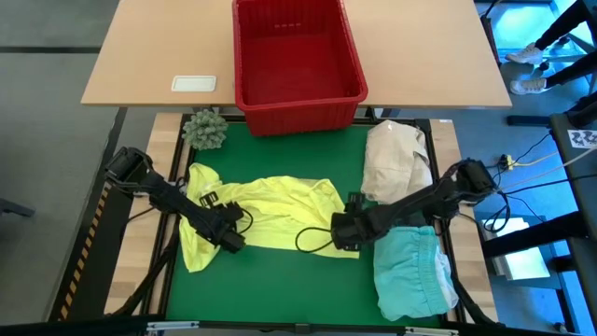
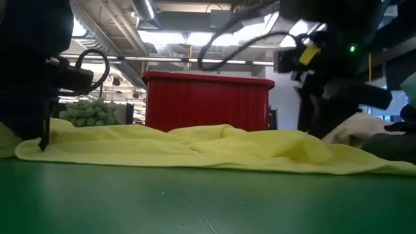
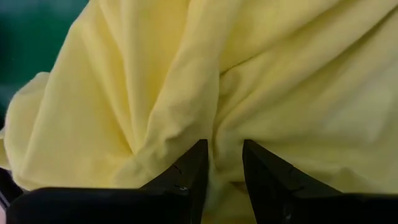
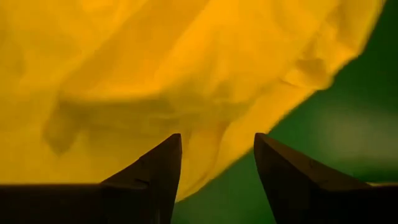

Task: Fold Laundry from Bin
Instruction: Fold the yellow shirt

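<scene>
We lose the red bin (image 1: 297,61) at the high view's top edge. In the low view, the yellow garment (image 2: 214,148) hides the bin's base.

The shirt (image 1: 270,213) spread across the mat (image 1: 280,280) is bright plain yellow, paler and creamier in the left wrist view, deep amber in the right wrist view; the mat is flat dark green; the bin (image 1: 297,65) is solid bright red, its slotted walls the same red; the folded garment (image 1: 410,271) is light turquoise-blue; the bundle (image 1: 394,161) is cream-white; the spiky ball (image 1: 205,129) is dull grey-green; both arms are black; the tabletop (image 1: 159,47) is pale tan wood.
</scene>
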Controlling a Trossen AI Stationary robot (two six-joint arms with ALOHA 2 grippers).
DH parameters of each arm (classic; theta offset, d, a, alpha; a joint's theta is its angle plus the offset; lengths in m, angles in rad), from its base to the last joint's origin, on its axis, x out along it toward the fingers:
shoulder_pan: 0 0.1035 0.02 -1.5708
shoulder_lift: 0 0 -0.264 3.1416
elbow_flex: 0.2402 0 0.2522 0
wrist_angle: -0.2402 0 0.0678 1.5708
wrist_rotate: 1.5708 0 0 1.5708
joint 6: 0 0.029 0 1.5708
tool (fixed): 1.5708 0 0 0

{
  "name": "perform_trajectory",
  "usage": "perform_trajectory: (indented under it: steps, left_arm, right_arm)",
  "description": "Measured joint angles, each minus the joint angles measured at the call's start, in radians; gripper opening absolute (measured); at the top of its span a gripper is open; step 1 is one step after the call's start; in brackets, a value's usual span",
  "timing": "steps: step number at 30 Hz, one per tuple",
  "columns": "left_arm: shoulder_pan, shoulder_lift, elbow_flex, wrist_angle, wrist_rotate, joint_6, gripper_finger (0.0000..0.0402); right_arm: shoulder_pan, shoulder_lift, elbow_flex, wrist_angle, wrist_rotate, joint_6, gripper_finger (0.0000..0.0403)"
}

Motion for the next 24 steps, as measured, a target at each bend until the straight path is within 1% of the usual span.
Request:
perform_trajectory:
  steps: [3, 6, 9, 13, 18, 20, 24]
  left_arm:
    - [-0.007, 0.000, 0.000, 0.014, 0.000, 0.000, 0.0096]
    - [-0.017, 0.000, 0.000, 0.023, 0.000, 0.000, 0.0096]
    - [-0.024, 0.000, 0.000, 0.039, -0.004, 0.001, 0.0096]
    - [-0.036, 0.000, 0.000, 0.047, -0.009, 0.001, 0.0096]
    - [-0.054, 0.000, 0.000, 0.048, -0.011, -0.006, 0.0096]
    - [-0.061, 0.000, 0.000, 0.046, -0.011, -0.020, 0.0096]
    - [-0.070, 0.000, 0.000, 0.045, -0.015, -0.024, 0.0096]
  right_arm:
    - [-0.034, 0.000, -0.035, 0.028, -0.046, -0.032, 0.0200]
    - [-0.063, 0.000, -0.067, 0.044, -0.052, -0.045, 0.0200]
    - [-0.095, 0.000, -0.090, 0.056, -0.008, -0.049, 0.0200]
    - [-0.150, 0.000, -0.102, 0.040, 0.062, 0.021, 0.0199]
    - [-0.198, 0.000, -0.102, -0.052, 0.082, 0.124, 0.0181]
    - [-0.202, 0.000, -0.102, -0.095, 0.067, 0.147, 0.0169]
    - [-0.183, -0.001, -0.102, -0.137, -0.020, 0.151, 0.0146]
